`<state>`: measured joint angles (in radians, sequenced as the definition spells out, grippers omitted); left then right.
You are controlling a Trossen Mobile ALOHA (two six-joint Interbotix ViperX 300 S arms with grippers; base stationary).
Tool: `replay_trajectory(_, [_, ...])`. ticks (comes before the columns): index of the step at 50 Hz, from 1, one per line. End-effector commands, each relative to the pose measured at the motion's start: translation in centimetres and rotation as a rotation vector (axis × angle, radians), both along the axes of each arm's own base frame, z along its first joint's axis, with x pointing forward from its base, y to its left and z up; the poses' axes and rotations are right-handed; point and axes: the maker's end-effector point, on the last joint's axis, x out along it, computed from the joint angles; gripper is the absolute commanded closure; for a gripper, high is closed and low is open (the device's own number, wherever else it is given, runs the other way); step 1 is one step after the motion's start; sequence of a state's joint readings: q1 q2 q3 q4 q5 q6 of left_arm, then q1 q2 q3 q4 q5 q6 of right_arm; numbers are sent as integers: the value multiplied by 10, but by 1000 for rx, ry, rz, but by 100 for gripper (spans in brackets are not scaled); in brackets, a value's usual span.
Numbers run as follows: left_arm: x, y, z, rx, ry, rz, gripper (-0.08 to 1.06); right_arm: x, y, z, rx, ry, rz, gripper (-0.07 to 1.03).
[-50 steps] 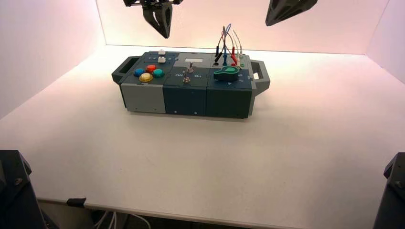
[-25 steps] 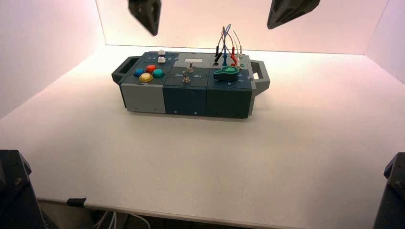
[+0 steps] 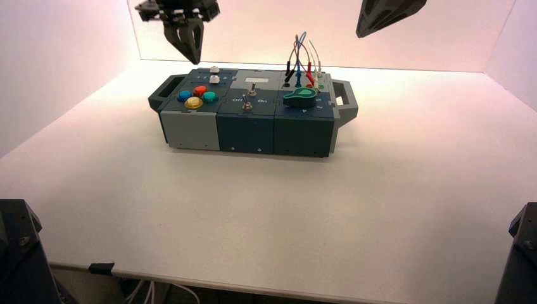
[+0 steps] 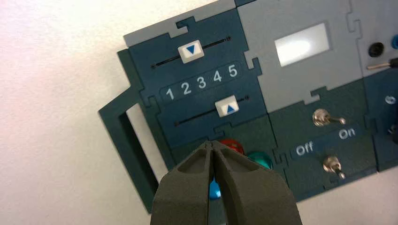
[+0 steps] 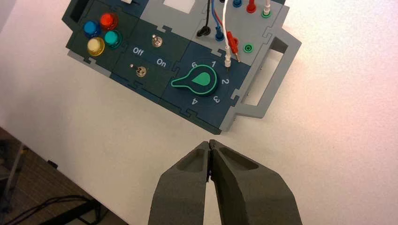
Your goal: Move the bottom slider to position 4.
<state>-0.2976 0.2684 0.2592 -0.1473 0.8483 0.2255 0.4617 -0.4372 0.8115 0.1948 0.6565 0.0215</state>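
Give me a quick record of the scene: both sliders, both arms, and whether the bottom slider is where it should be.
bottom slider: white, at 4
top slider: white, at 3
left gripper: shut, above the box's left part, off the sliders
right gripper: shut, raised toward the right, idle
task state: bottom slider at its target, position 4

The bottom slider (image 3: pixel 214 79), a small white blocky knob with a blue triangle on its face, sits at position 4 on its thin dark track, in the high view's upper left.
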Motion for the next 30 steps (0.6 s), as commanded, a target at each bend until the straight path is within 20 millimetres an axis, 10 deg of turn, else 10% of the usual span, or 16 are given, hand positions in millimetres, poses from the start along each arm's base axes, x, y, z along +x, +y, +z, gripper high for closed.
replay_trajectory(1, [13, -6, 5, -15, -27, 3, 100, 6, 2, 13, 15, -39, 0, 98])
replay_trajectory(30, [24, -17, -17, -26, -2, 12, 100, 6, 2, 13, 15, -40, 0, 98])
